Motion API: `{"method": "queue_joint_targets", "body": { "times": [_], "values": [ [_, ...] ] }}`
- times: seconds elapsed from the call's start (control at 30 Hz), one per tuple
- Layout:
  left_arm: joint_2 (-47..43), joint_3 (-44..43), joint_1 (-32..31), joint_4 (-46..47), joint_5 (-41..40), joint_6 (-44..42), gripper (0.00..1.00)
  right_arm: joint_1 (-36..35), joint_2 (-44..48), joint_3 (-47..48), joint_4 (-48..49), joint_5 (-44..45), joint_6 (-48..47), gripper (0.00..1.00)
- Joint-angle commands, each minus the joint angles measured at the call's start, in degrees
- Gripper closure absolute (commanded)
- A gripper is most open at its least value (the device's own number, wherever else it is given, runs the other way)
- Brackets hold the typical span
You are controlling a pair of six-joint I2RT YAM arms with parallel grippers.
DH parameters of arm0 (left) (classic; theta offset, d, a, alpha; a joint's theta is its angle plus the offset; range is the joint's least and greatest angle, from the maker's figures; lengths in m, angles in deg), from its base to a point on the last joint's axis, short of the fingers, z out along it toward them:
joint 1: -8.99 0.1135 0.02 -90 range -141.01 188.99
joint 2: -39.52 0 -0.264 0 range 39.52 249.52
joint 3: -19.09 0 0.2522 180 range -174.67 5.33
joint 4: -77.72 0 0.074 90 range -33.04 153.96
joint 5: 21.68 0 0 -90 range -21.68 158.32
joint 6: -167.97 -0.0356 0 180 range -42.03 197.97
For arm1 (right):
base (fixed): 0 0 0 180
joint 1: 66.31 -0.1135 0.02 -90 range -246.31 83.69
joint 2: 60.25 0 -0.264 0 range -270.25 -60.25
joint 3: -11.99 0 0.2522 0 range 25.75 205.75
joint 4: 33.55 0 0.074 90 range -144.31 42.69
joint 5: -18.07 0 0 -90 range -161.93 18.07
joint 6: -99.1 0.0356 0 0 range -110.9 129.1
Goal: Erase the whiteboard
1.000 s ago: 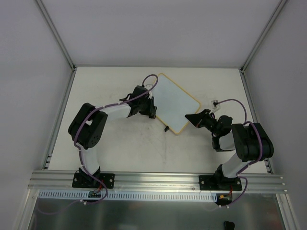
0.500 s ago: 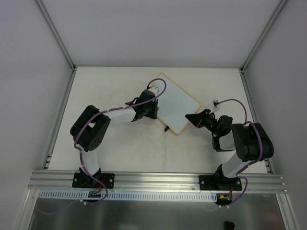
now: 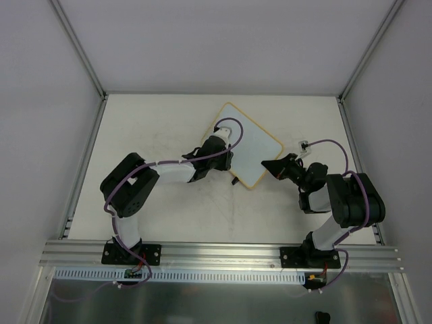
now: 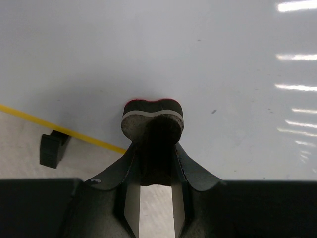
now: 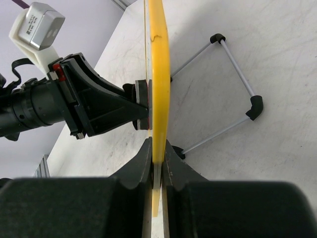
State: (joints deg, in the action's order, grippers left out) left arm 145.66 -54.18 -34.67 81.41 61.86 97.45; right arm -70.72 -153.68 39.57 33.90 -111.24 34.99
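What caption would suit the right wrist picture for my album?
Edge-on whiteboard, clamped by the right gripper, with the left gripper pressing an eraser against it.

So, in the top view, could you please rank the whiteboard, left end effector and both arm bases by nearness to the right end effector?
1. whiteboard: held by the right end effector.
2. left end effector: leftward, over the board.
3. right arm base: bottom right.
4. left arm base: bottom left.

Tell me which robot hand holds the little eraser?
The left gripper: it pinches the small eraser against the whiteboard. The right gripper clamps the board's yellow edge instead.
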Motion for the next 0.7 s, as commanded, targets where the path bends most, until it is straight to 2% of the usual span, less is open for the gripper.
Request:
{"method": "queue_joint_targets", "body": {
  "times": [0.0, 0.1, 0.3, 0.67],
  "values": [
    [1.34, 0.97, -5.99, 10.93, 10.50, 6.17, 1.00, -0.96, -0.70, -0.47, 6.59, -1.47, -6.03, 1.00],
    [0.99, 0.36, -7.93, 11.20, 10.06, 5.92, 1.00, -0.96, -0.70, -0.47, 6.59, -1.56, -5.94, 1.00],
    [2.92, -4.38, -8.37, 10.15, 15.85, 6.09, 1.00, -1.05, -0.62, -0.47, 6.59, -1.56, -5.94, 1.00],
    [5.65, -8.70, -11.71, 8.83, 20.34, 5.13, 1.00, -1.05, -0.88, -0.29, 6.59, -1.56, -5.85, 1.00]
  ]
}}
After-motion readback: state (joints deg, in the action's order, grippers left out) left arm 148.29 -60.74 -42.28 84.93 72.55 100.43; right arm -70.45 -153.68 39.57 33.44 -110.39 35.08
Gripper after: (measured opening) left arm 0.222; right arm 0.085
